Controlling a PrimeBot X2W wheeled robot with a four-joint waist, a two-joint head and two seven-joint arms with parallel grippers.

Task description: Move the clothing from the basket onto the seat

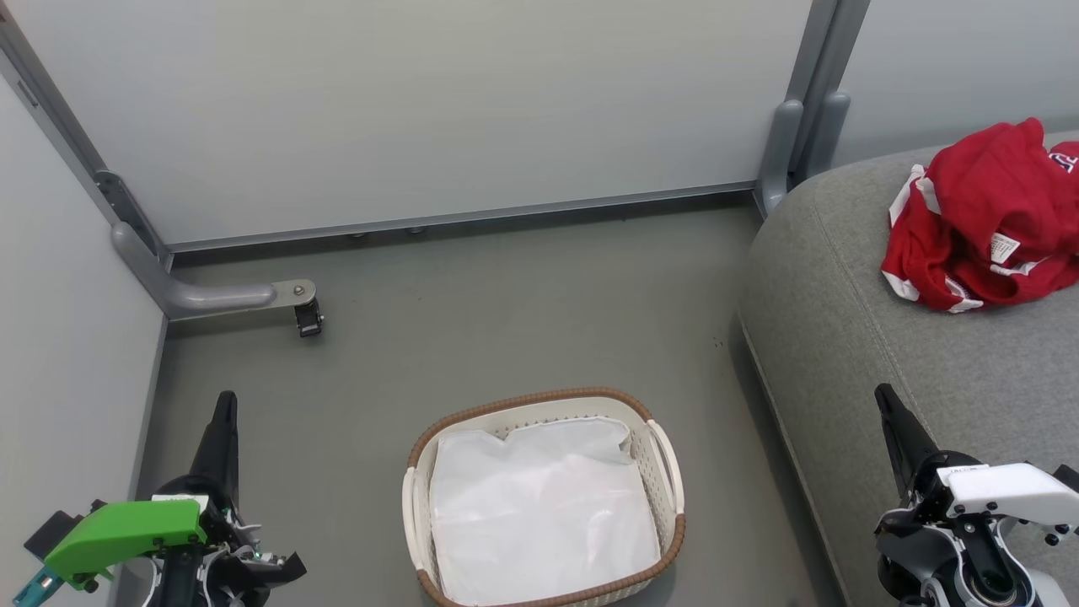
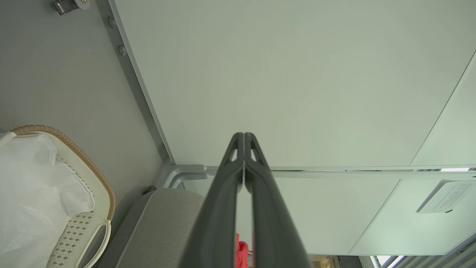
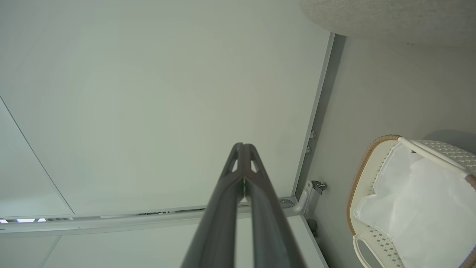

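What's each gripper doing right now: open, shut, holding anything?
Left gripper: closed, fingers pressed together, holding nothing.
Right gripper: closed, fingers pressed together, holding nothing.

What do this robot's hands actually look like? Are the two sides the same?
Each ends in two long, dark grey fingers that taper to a point, with small triangular cut-outs near the tips. The left gripper has a bright green wrist cover with a teal piece; the right gripper has a white cover over black and grey parts.
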